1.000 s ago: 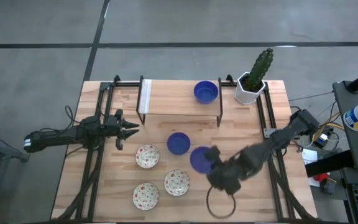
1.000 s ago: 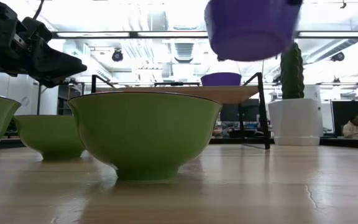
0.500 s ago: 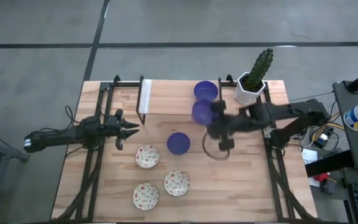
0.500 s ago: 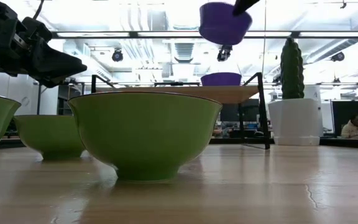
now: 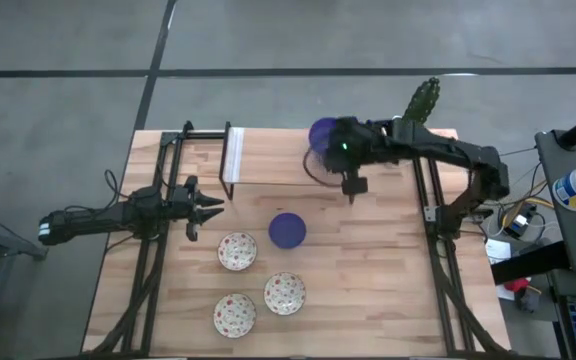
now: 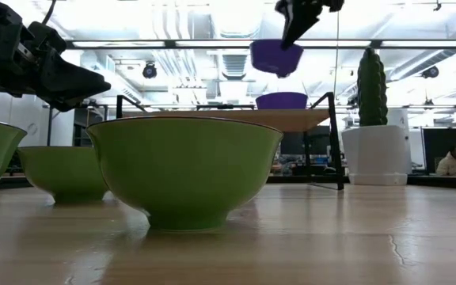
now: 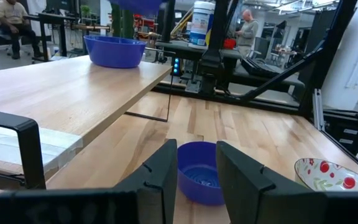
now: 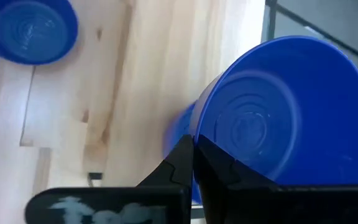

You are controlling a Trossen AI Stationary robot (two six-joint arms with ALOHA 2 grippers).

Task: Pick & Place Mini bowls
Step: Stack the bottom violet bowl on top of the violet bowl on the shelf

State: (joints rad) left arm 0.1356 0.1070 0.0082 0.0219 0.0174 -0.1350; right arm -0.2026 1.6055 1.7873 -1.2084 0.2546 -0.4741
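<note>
Mini bowls update: one blue bowl (image 6: 282, 100) sits on the raised shelf (image 5: 278, 160), the right gripper (image 5: 340, 150) fingers pinch a second (image 5: 322, 133) above it, the left gripper (image 5: 208, 205) waits with fingers narrowly parted, and four bowls remain on the table (image 5: 388, 270).

Prob. robotics lab: workstations (image 7: 241, 37), people.

Grey floor (image 5: 68, 60) around a wooden table (image 5: 388, 290); bright ceiling lights (image 6: 212, 16), seated person (image 6: 454, 161) beyond.

- High view: overhead, facing straight down on the desk (image 5: 388, 260).
- Low view: desk level, close behind the speckled bowls, facing the cactus pot (image 6: 376, 154).
- Both views share the raised shelf (image 5: 278, 165).
</note>
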